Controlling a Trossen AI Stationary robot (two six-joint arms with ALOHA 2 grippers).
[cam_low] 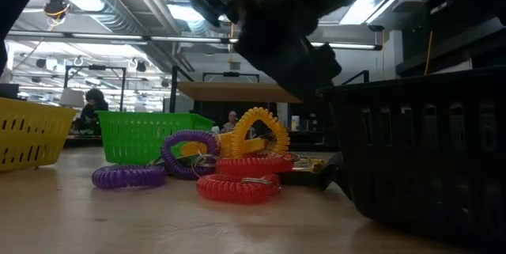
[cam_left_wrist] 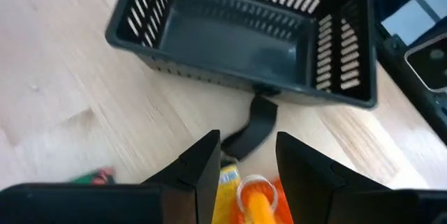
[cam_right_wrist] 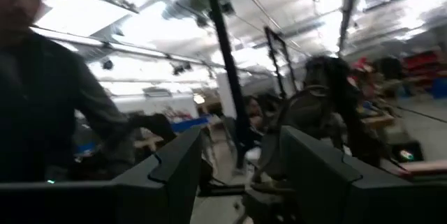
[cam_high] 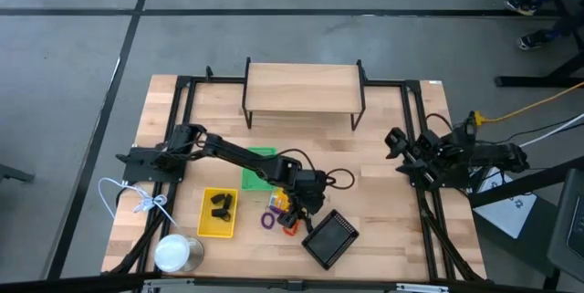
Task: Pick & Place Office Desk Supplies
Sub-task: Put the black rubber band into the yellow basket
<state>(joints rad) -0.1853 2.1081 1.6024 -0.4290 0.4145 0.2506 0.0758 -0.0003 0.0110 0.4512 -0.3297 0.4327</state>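
the yellow tray (cam_high: 219, 213) already holds black clips (cam_high: 220, 204). right of it, the left tool (cam_high: 294, 204) hangs over the coiled loops (cam_high: 278, 219), fingers apart above an orange coil (cam_left_wrist: 253, 197), seemingly for the black mesh tray (cam_high: 329, 237). the right tool (cam_high: 398, 153) waits parked wide, gripping nothing.

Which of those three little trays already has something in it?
The yellow tray, nearest the white can: black clips lie inside. The black mesh tray is empty; the green one's inside is partly hidden.
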